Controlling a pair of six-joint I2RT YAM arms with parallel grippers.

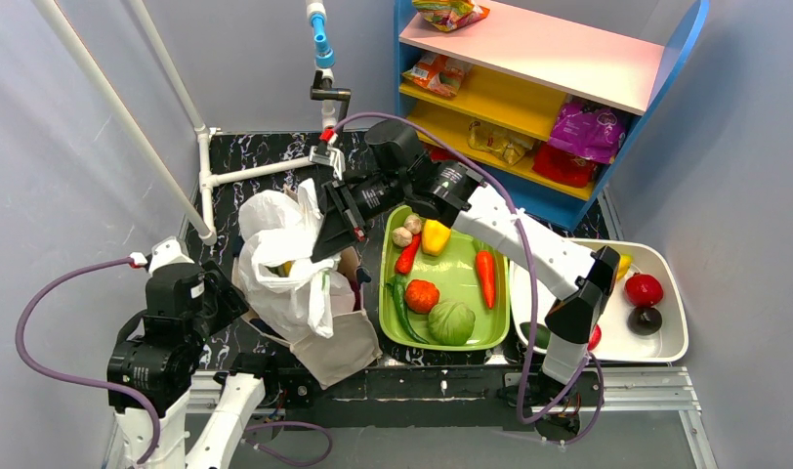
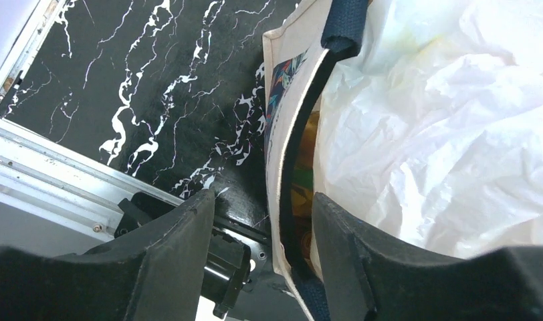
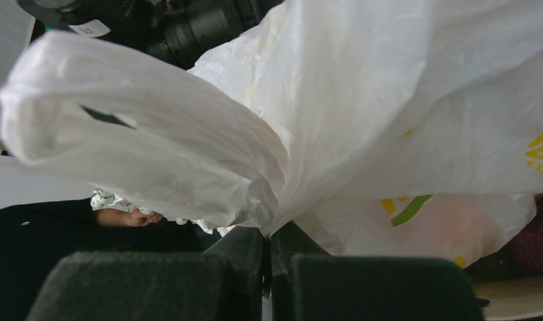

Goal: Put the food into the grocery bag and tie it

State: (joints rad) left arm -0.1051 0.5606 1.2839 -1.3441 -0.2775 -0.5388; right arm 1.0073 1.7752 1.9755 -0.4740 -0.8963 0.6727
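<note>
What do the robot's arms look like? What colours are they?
The left arm and the right arm are both made of white tube pieces joined by chunky, round black joints. A bendy purple cable loops off each one. At the ends, the left tool and the right tool each have two thick, dull-black fingers.

L arm (image 1: 178,332): black round joint housings, white link sections. R arm (image 1: 529,244): same build, white links, black motor blocks. Purple cable (image 1: 21,337) runs along ea. arm, red collar at end. L fingers (image 2: 168,261), R fingers (image 3: 155,281): matte black, thick, blunt-tipped.
</note>
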